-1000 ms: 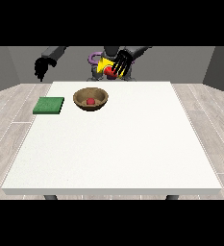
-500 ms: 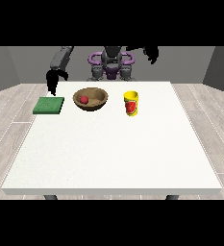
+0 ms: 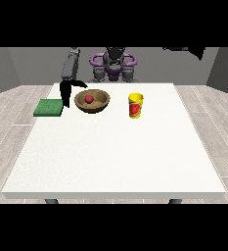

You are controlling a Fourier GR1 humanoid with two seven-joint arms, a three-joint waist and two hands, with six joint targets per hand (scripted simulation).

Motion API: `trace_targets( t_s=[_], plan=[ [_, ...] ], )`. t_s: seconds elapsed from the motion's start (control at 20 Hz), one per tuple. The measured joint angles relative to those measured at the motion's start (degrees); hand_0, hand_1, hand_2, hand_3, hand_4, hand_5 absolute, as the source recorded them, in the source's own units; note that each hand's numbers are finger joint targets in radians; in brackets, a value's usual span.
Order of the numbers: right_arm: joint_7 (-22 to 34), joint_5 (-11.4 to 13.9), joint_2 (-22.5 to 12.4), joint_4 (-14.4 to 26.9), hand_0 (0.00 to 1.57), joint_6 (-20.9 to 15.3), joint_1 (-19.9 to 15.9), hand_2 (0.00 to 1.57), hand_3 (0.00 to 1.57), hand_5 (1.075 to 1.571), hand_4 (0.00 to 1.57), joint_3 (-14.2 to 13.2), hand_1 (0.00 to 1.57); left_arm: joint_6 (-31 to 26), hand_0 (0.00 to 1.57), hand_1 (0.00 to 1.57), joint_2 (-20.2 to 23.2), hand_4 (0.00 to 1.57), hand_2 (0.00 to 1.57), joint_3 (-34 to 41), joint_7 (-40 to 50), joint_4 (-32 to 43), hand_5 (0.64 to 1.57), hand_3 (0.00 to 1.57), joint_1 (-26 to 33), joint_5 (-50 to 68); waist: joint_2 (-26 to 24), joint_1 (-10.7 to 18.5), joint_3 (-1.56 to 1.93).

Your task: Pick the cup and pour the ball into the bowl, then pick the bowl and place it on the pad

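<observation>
Round wooden bowl (image 3: 92, 101) with red ball (image 3: 89, 98); hand (image 3: 66, 91) beside it, grip unclear.

One white table (image 3: 110, 157). One wooden bowl (image 3: 92, 101), one red ball (image 3: 89, 98) inside it. One yellow cup (image 3: 135, 105), upright. One green pad (image 3: 48, 107). Two black hands: one at the view's left (image 3: 66, 92), one at the view's right (image 3: 186, 49).
</observation>
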Motion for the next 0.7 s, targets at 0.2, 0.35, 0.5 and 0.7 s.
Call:
trace_targets(
  t_s=[0.2, 0.35, 0.5, 0.7],
  plan=[
    [-2.4, 0.8, 1.4, 3.9, 0.00, -0.9, -2.4, 0.00, 0.00, 1.568, 0.00, 0.9, 0.00, -5.5, 0.00, 0.00, 5.5, 0.28, 0.00, 4.9, -0.4, 2.6, 1.510, 0.00, 0.2, 4.7, 1.5, -0.9, 0.09],
    [-4.2, 1.5, 1.3, 7.9, 0.00, -0.8, -4.8, 0.00, 0.00, 1.568, 0.00, 1.3, 0.00, -7.8, 0.00, 0.00, 8.3, 0.28, 0.00, 7.4, -0.7, 3.9, 1.508, 0.00, 0.5, 6.9, 2.4, -1.8, 0.15],
    [-4.9, 2.1, 1.2, 11.9, 0.00, -1.1, -7.1, 0.00, 0.00, 1.570, 0.00, 1.8, 0.00, -9.1, 0.00, 0.00, 11.0, 0.25, 0.00, 9.3, 0.5, 5.2, 1.503, 0.00, 0.7, 8.7, 1.9, -2.9, 0.15],
    [-9.9, 2.7, 0.5, 16.8, 0.00, -0.3, -8.5, 0.00, 0.00, 1.571, 0.00, 1.5, 0.00, -10.8, 0.00, 0.00, 13.4, 0.22, 0.00, 11.2, 0.4, 4.9, 1.491, 0.00, 1.7, 10.8, 2.8, -2.8, -0.16]
  ],
)
